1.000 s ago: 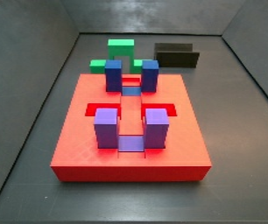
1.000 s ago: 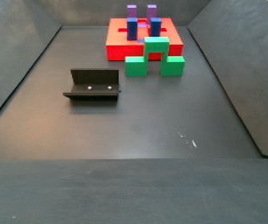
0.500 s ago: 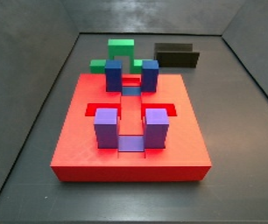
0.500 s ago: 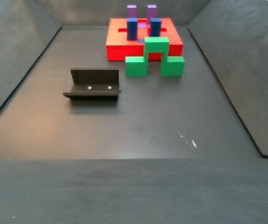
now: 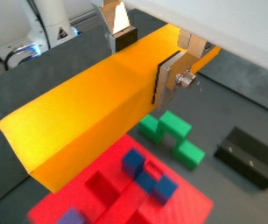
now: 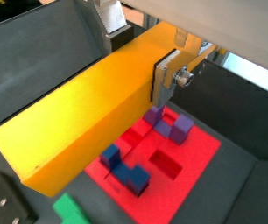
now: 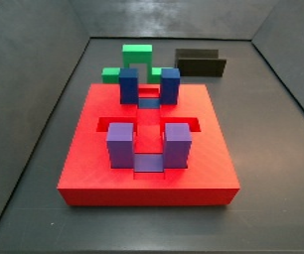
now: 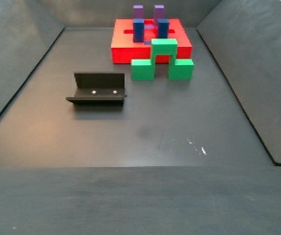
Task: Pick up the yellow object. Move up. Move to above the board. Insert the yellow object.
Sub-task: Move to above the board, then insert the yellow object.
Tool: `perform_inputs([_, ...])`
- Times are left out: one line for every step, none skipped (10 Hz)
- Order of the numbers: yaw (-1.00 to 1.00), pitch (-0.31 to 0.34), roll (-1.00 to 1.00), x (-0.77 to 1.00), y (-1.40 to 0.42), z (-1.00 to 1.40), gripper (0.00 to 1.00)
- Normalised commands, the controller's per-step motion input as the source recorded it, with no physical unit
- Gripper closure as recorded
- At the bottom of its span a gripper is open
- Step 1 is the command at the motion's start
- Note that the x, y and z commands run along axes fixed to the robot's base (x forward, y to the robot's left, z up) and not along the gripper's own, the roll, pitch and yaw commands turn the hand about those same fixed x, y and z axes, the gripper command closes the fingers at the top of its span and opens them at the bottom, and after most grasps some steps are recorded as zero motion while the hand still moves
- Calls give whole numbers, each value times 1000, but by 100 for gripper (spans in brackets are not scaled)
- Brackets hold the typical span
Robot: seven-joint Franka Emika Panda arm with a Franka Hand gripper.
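Already the gripper (image 5: pixel 148 52) has its fingers (image 5: pixel 172 77) clamped on the bar (image 5: pixel 95 101), carried high over the board (image 6: pixel 178 171); neither side view shows them. The green block (image 5: pixel 172 138) lies just off the middle of one edge of the board. Lowering and inserting remain

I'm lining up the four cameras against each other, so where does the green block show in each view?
Wrist view: green block past the yellow object held in the gripper, next to the board.
Wrist view: only a corner at the picture's edge.
Side view: behind the board's far edge.
Side view: in front of the board.
Shared landmark: the board's blue and purple posts.
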Motion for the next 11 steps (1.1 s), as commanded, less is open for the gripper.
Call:
perform_inputs([10, 166, 62, 217, -267, 58, 100])
perform_inputs([0, 0, 0, 0, 0, -29, 100])
perform_inputs([0, -1, 0, 0, 0, -209, 100])
perform_inputs([0, -90, -7, 0, -40, -611, 100])
perform_inputs([0, -131, 0, 0, -83, -854, 100])
perform_inputs([0, -151, 0, 0, -129, -894, 100])
perform_inputs([103, -143, 57, 0, -274, -826, 100])
perform_inputs([171, -123, 193, 3, -629, -683, 100])
perform_inputs([217, -120, 239, 0, -651, -666, 100])
perform_inputs([217, -120, 279, 0, -560, -649, 100])
perform_inputs([257, -76, 123, 0, -263, -514, 100])
